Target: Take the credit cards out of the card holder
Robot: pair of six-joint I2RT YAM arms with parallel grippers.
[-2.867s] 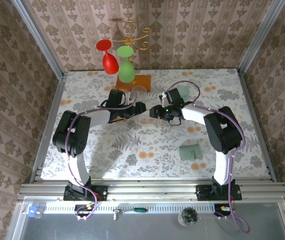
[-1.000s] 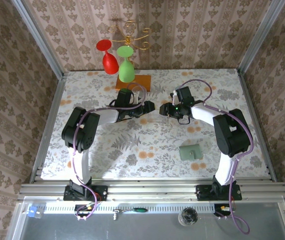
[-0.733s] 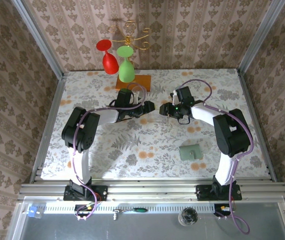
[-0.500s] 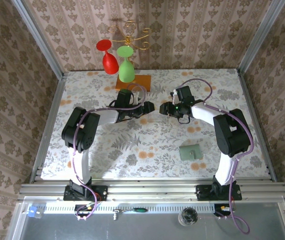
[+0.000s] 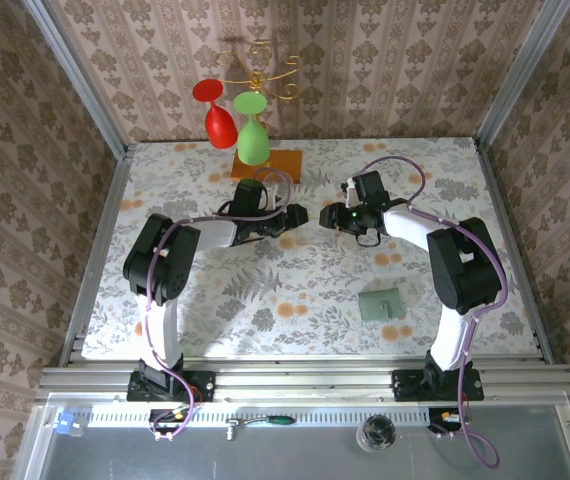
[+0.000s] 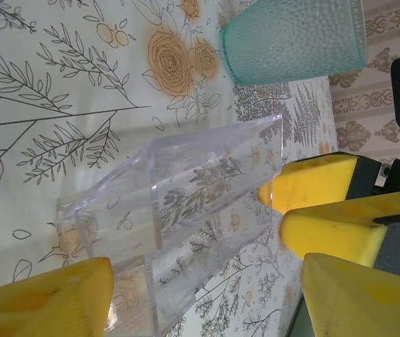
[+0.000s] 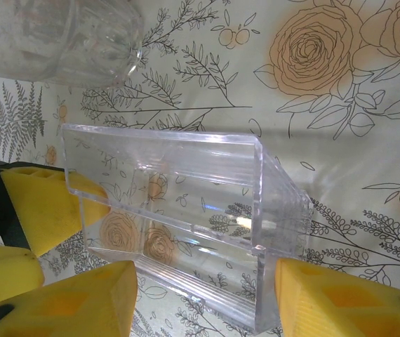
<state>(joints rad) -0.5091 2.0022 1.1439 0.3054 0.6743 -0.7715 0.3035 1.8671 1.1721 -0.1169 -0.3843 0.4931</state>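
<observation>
The card holder (image 5: pixel 380 303), a flat pale grey-green wallet, lies on the table near the right arm's base, far from both grippers. The credit cards are out of view. Mid-table, both grippers meet at a clear acrylic stand (image 7: pixel 186 189). My right gripper (image 7: pixel 207 298) is shut on this stand, one yellow finger at each end. My left gripper (image 6: pixel 200 302) straddles the same stand (image 6: pixel 186 189) from the other side, open, with a gap at its right finger. The right gripper's fingers (image 6: pixel 326 225) show in the left wrist view, touching the stand's end.
A pale teal cup (image 6: pixel 295 35) stands just behind the grippers, and a clear glass (image 7: pixel 52 35) stands close by. A red goblet (image 5: pixel 215 115) and a green goblet (image 5: pixel 253 140) hang on a gold rack above an orange base (image 5: pixel 268 163) at the back.
Both grippers shifted right and towards the back with the clear stand since the earliest frame. Over the last second the left jaws have narrowed a little; the right gripper holds still.
</observation>
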